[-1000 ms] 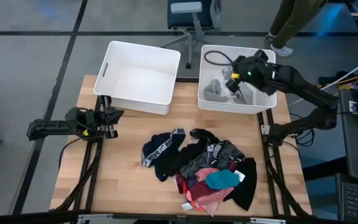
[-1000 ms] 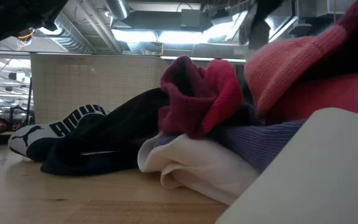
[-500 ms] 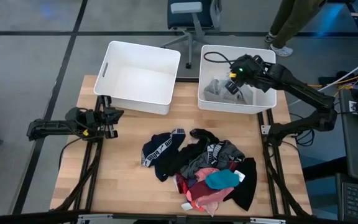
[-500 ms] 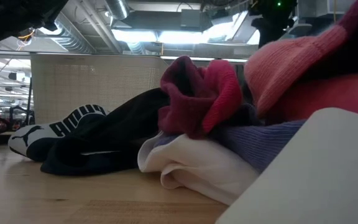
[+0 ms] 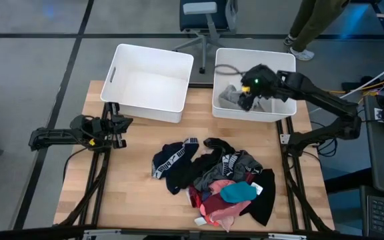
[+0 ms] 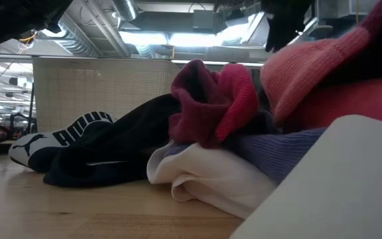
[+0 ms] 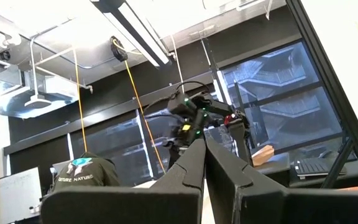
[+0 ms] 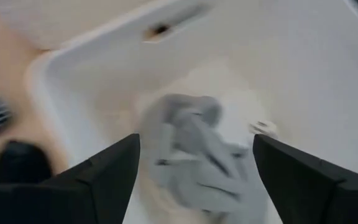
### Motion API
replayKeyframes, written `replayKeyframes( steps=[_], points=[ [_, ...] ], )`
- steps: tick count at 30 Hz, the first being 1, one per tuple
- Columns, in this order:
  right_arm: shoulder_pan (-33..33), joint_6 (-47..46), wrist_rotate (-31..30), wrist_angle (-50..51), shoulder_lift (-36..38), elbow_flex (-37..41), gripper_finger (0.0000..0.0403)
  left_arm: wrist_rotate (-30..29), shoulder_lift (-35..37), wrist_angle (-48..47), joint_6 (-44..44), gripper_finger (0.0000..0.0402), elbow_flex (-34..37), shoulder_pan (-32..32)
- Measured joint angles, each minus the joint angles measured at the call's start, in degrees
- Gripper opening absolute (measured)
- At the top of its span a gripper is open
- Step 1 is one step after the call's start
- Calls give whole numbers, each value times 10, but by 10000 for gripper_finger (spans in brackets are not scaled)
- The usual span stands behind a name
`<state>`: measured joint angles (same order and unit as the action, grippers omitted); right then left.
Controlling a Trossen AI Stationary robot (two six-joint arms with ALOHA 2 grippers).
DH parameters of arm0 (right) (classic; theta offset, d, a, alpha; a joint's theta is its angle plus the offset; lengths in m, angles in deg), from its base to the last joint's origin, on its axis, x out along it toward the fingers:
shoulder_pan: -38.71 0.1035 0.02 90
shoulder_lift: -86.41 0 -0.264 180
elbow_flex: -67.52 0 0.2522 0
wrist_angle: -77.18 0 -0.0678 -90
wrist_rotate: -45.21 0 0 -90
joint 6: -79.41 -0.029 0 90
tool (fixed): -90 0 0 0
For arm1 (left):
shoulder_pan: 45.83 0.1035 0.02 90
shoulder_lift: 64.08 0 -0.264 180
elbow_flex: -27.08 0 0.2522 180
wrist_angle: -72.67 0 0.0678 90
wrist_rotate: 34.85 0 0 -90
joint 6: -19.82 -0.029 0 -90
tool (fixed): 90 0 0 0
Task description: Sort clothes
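The clothes lie in a mixed pile on the wooden table near its front edge; up close the low view shows a black piece with black letters on a white band, a maroon one and a white one. A grey garment lies in the right white bin. My right gripper hangs open above that bin, its fingers pointing down at the grey garment, which lies on the bin floor. My left gripper waits shut at the table's left side, pointing up into the room.
A second white bin stands at the far edge, left of the first. The pile's near end fills the right of the low view. Beyond the far edge stand an office chair and a person's legs.
My right gripper has opened wide over the right bin. It has sunk a little, shifted toward the table's left over the grey garment, and tipped more steeply downward. The clothes pile on the table has not moved.
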<state>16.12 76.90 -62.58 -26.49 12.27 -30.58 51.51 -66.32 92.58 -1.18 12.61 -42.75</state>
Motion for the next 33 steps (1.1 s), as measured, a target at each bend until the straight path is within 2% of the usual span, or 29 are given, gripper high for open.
replayKeyframes(
  steps=[10, 19, 26, 33],
  points=[
    [206, -19, 34, -52, 0, 5, 295, 0, 0, 0, 0, 4, 0, 0],
    [367, -32, 39, -211, 0, 114, 276, 0, 0, 0, 0, 4, 0, 0],
    [434, -47, 69, -355, 0, 220, 251, 0, 0, 0, 2, 4, 0, 0],
    [456, -62, 74, -480, -13, 304, 224, 0, 0, 0, 3, 4, 0, 0]
  ],
)
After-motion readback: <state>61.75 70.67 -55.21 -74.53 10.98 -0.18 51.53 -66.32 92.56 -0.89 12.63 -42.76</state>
